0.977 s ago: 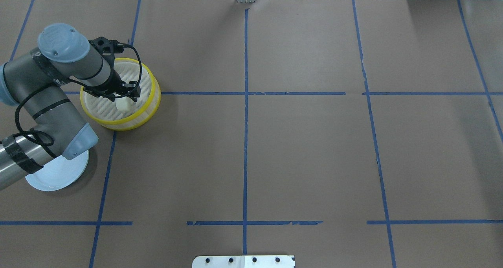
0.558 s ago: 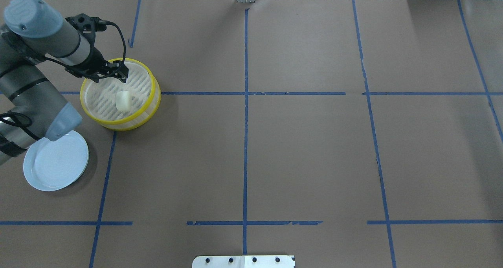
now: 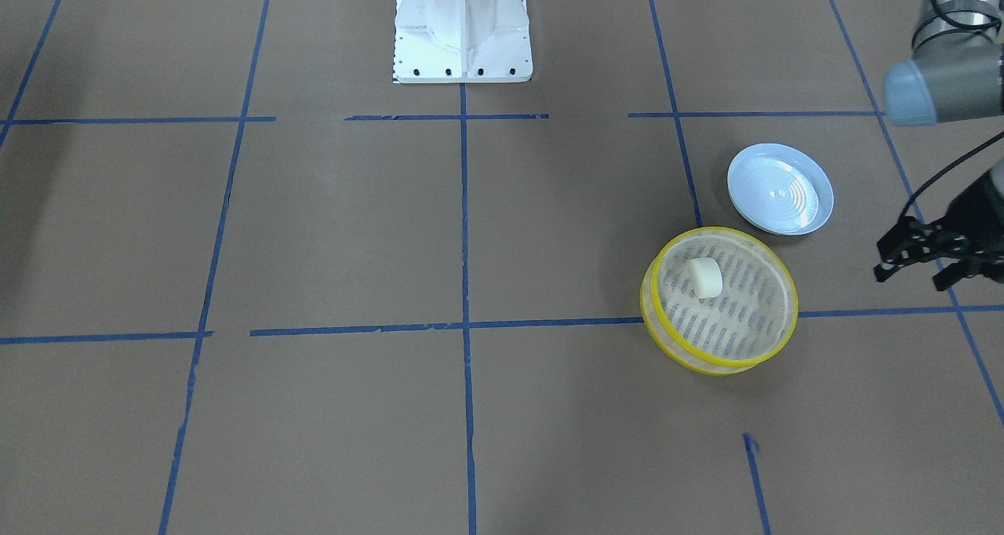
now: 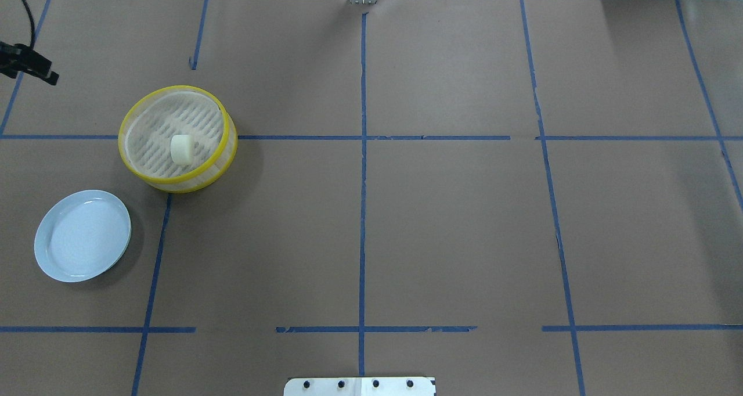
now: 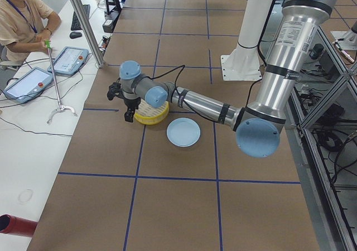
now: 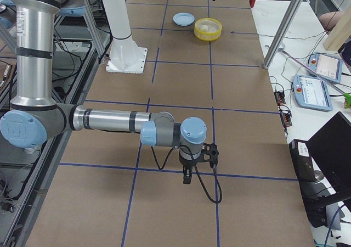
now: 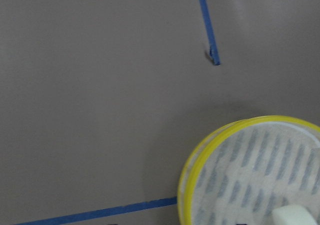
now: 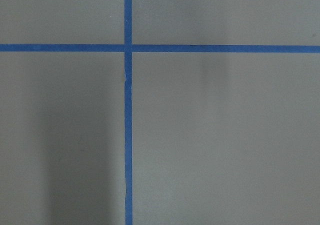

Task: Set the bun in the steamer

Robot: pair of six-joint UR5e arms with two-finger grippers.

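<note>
Already the soft cream-white bun [image 3: 704, 276] rests inside the round yellow-rimmed steamer [image 3: 648, 315], well right of the spread, empty left hand [image 3: 910, 279].

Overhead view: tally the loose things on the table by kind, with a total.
Small cream-white soft bun: 1
Round yellow-rimmed translucent steamer basket: 1
Round pale blue plate: 1
Total: 3

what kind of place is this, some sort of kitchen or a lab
Probably a robotics lab cell, not a kitchen: the table is papered brown and gridded with blue tape, an industrial robot arm reaches over it, and an operator sits beside touch pendants.
</note>
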